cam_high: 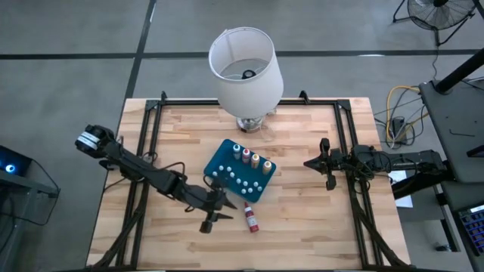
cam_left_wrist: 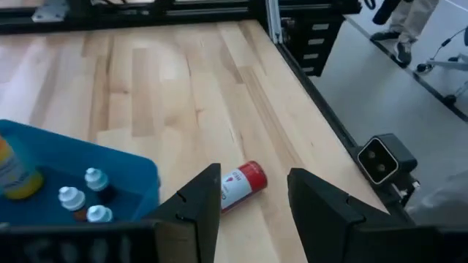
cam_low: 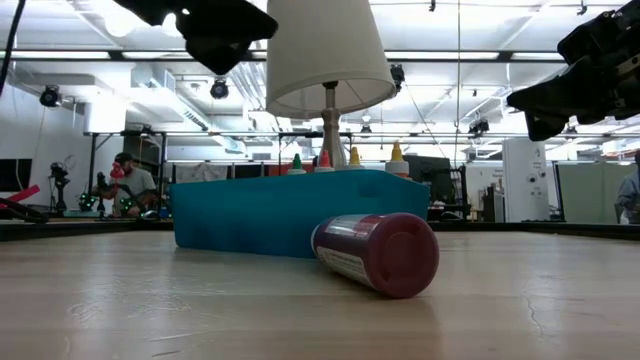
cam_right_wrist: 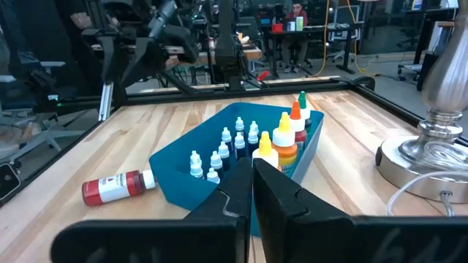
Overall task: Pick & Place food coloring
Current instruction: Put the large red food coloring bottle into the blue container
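High view shows the table (cam_high: 302, 227) with a lamp (cam_high: 246, 68) at its far edge, a blue tray (cam_high: 221, 162) in the middle, and a red bottle (cam_high: 251, 219) lying on its side on the wood just beside the tray's near corner. Four coloured bottles (cam_high: 251, 158) stand upright in a row along one side of the tray; small white-capped ones fill the rest.

Left gripper (cam_high: 219, 205) hovers above the table, just beside the fallen bottle, jaws partly open and holding nothing. Right gripper (cam_high: 327, 162) waits well apart near the right rail, fingers closed and empty.

Being a small plastic cylinder, the bottle is probably light, a little squeezable and smooth, and prone to roll when nudged. Its labelled mid-body looks the best place to grip, fingers across the barrel rather than on the narrow red tip.
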Robot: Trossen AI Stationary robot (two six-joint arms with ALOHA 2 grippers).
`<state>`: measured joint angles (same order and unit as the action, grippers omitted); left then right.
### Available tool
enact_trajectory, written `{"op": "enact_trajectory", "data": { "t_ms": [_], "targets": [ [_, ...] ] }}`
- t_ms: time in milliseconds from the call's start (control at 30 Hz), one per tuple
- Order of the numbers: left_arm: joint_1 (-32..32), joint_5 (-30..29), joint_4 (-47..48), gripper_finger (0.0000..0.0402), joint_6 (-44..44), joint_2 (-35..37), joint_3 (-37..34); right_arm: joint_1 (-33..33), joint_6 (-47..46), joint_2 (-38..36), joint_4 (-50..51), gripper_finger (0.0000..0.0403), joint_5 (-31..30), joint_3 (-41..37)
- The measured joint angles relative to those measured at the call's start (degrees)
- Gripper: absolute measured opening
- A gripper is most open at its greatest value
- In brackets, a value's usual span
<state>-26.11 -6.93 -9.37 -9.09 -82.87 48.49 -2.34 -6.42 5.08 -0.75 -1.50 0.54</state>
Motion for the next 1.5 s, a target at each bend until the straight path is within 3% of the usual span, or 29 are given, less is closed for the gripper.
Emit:
{"op": "enact_trajectory", "data": {
  "t_ms": [500,733,1067,1267,1500],
  "targets": [
    [0.0,-2.0,7.1,0.0131,-20.2,-11.3,16.0,0.0,0.0,0.0,0.0,0.0008,0.0,0.0],
    [0.1,-2.2,17.6,0.0131,-42.8,-11.8,20.5,0.0,0.0,-0.1,0.0,0.0008,0.0,0.0],
    [0.1,-2.2,18.9,0.0131,-71.3,-11.6,22.2,0.0,0.0,0.0,0.0,0.0009,0.0,0.0],
    [0.1,-2.2,16.8,0.0131,-78.3,-11.6,22.2,0.0,0.0,0.0,0.0,0.0008,0.0,0.0],
    [0.2,-3.7,13.9,0.0131,-76.4,-11.6,22.2,0.0,0.0,0.0,0.0,0.0008,0.0,0.0]
  ]
}}
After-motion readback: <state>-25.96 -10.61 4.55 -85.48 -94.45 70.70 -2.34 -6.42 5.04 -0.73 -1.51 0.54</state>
